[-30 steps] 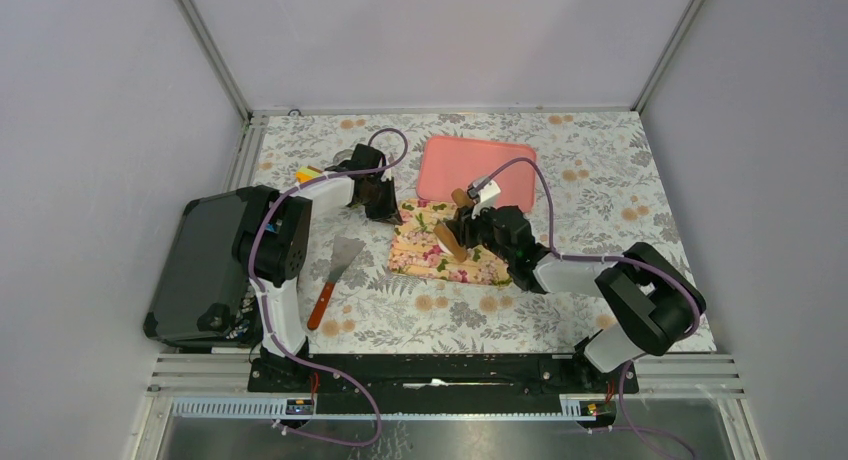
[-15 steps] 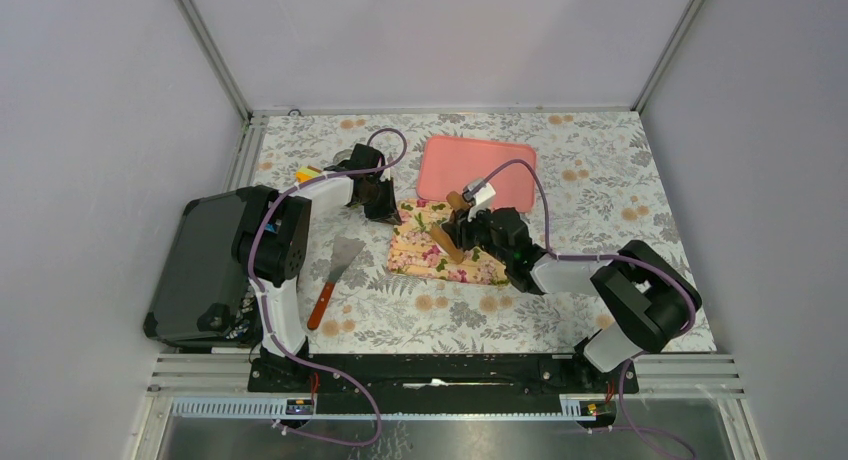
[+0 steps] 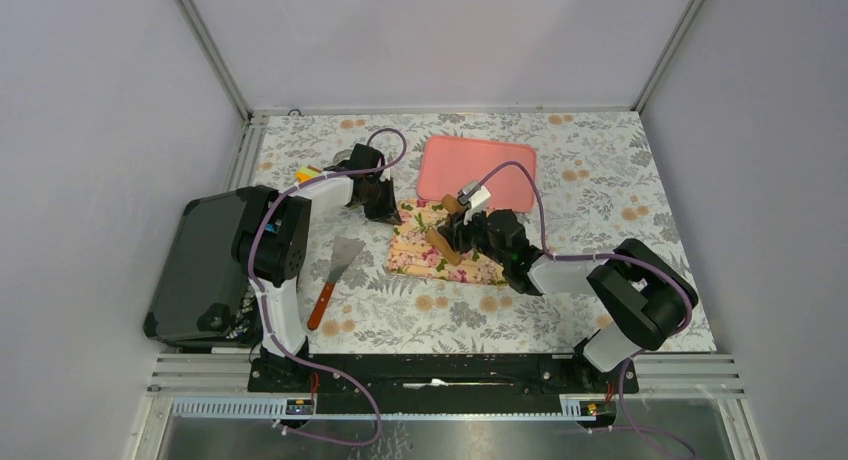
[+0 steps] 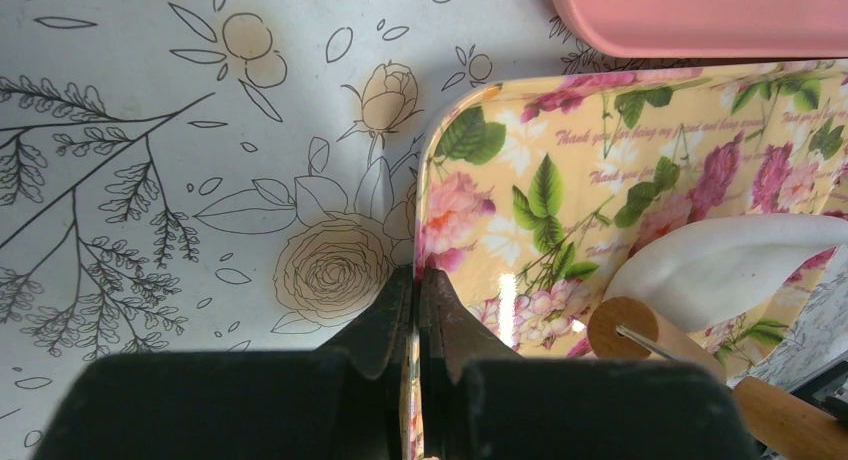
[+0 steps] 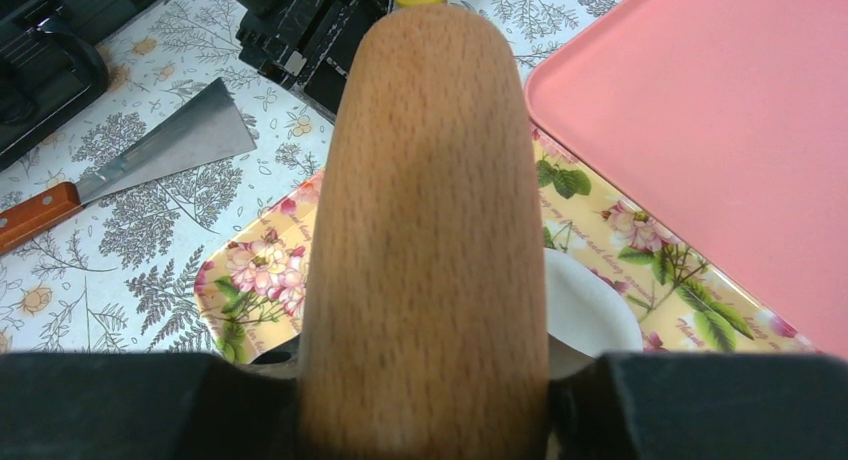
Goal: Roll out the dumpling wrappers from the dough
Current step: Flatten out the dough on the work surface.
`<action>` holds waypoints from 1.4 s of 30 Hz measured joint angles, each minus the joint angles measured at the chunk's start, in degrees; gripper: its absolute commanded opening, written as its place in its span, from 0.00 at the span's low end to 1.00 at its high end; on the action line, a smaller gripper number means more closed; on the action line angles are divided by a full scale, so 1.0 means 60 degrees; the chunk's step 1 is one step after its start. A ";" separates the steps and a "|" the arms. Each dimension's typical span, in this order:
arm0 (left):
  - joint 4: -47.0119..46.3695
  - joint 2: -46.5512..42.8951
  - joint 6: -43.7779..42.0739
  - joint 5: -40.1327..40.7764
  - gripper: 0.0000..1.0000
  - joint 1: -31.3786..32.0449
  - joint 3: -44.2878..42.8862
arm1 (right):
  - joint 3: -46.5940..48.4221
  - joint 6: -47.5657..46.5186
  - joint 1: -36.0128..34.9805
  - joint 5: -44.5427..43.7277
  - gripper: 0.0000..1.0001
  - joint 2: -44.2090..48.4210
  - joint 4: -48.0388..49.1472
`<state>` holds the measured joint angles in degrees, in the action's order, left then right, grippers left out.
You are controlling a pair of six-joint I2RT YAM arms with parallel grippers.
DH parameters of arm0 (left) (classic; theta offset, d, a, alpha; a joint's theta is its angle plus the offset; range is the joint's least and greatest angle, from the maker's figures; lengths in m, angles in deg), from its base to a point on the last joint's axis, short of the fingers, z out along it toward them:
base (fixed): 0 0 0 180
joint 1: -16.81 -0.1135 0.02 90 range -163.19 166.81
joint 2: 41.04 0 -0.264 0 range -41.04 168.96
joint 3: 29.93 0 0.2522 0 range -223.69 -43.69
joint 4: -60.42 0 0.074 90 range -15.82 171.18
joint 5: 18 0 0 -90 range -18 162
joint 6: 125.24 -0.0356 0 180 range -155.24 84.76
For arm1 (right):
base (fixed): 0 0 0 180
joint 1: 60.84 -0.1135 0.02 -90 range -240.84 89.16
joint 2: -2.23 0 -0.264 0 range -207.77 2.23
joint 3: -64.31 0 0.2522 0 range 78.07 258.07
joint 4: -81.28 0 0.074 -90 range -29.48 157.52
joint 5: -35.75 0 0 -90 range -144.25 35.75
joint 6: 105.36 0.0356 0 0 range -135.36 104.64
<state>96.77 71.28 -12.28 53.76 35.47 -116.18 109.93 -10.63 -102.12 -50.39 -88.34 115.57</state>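
Right wrist: right gripper clamps rolling pin; left gripper pinches tray rim. Dough looks soft, tearable: press with pin, lift by edge.

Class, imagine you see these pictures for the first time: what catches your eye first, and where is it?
The wooden rolling pin fills the right wrist view, held in the right gripper over white dough on the floral tray at mid-table. The left gripper pinches that tray's rim near its far left corner, and a pink tray lies just behind.
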 measured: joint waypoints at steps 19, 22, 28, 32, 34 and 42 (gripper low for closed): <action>-0.0018 0.0000 -0.0011 -0.0033 0.00 -0.0011 0.0018 | 0.0284 -0.0401 -0.0390 0.0907 0.00 0.0011 -0.0641; -0.0022 0.0000 -0.0091 -0.0040 0.00 -0.0011 0.0018 | 0.0958 -0.0747 -0.0364 0.1566 0.00 0.0160 -0.2018; -0.0011 0.0000 -0.0321 -0.0062 0.00 -0.0015 0.0007 | 0.2415 -0.0233 0.0699 0.3840 0.00 0.0248 -0.3727; 0.0157 0.0066 -0.0608 -0.0084 0.00 -0.0051 -0.0149 | 0.2783 -0.0138 0.1719 0.4546 0.00 0.0423 -0.3537; 0.0233 0.0109 -0.0754 -0.0120 0.00 -0.0073 -0.0222 | 0.2743 -0.0317 0.2022 0.4656 0.00 0.0430 -0.3315; 0.0364 0.0200 -0.1035 -0.0259 0.00 -0.0120 -0.0364 | 0.0823 -0.0994 0.2113 0.5140 0.00 -0.0331 -0.1169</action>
<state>98.95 72.48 -18.49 52.21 34.75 -118.36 114.87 -16.60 -89.44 -19.55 -90.33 108.56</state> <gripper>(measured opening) 0.037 0.350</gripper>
